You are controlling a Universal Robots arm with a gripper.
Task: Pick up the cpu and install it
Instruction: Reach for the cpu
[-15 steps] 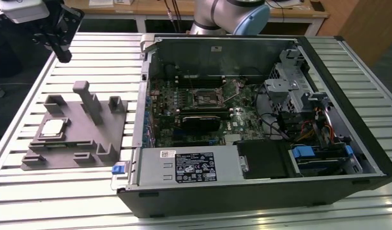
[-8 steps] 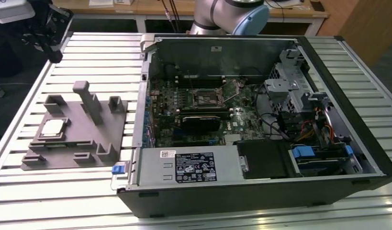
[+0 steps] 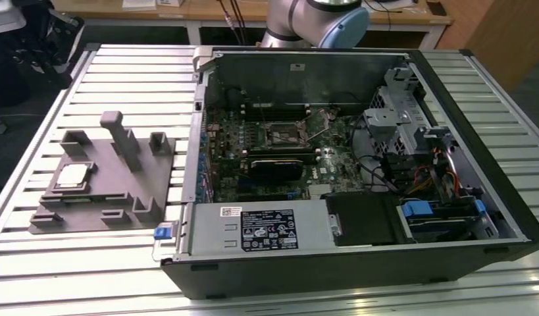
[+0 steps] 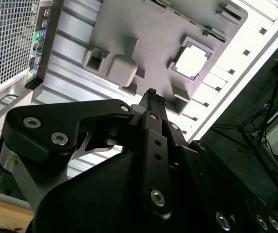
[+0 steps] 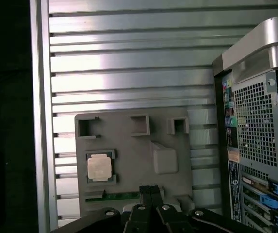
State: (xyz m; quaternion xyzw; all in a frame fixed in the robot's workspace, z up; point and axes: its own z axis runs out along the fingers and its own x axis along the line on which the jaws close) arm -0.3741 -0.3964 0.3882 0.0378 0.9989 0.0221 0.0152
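Currently nothing is installed: the cpu lies in its recess on the grey tray, the socket looks unfilled, and the gripper hangs above the tray, fingers closed together, empty.

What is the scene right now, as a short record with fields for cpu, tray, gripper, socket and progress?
cpu: flat in a recess of the grey tray, untouched
tray: on the slatted metal table, at the exterior view's left of the open computer case
gripper: clear of the tray, fingers shut, empty
socket: metal-framed, inside the case
progress: cpu not yet picked up
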